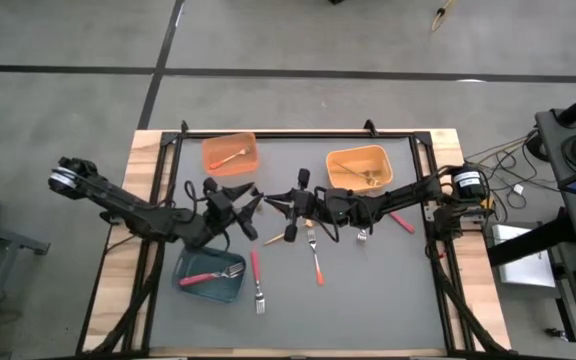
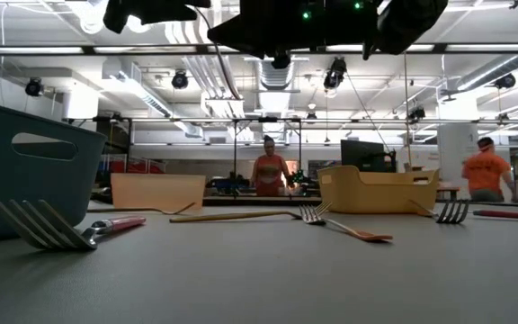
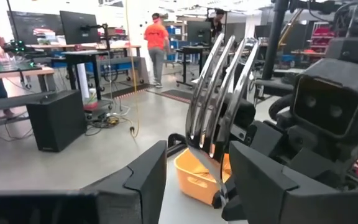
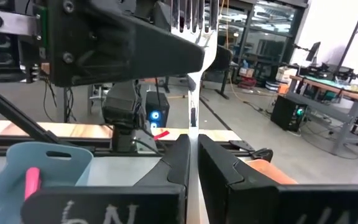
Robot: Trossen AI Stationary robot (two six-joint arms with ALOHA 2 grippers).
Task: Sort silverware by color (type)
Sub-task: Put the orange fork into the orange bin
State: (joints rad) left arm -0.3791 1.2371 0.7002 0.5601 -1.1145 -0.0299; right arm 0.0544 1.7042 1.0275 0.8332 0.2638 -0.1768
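Note:
Above the middle of the table my two grippers meet tip to tip. My right gripper (image 1: 276, 204) (image 4: 191, 146) is shut on an all-metal fork (image 4: 191, 93). The fork's tines (image 3: 219, 81) reach in between the fingers of my left gripper (image 1: 254, 204) (image 3: 197, 171), which stands open; its fingers are on either side of the fork's neck and clear of it. Other forks lie flat on the mat: a red-handled one (image 1: 256, 278), an orange-handled one (image 1: 316, 260), a gold one (image 1: 273, 238) and another red-handled one (image 1: 400, 222). My right gripper pinches the fork's handle (image 4: 192, 127) between its two shut fingers. The fork runs on along the fingers and out past their tips toward my left gripper. It is lifted clear of the table, tines foremost.
A teal bin (image 1: 190, 285) at the near left holds a red-handled fork. An orange bin (image 1: 213, 160) at the far left and a yellow-orange bin (image 1: 380, 158) at the far right each hold forks. One more fork (image 1: 362, 236) lies under my right arm. People stand in the room beyond.

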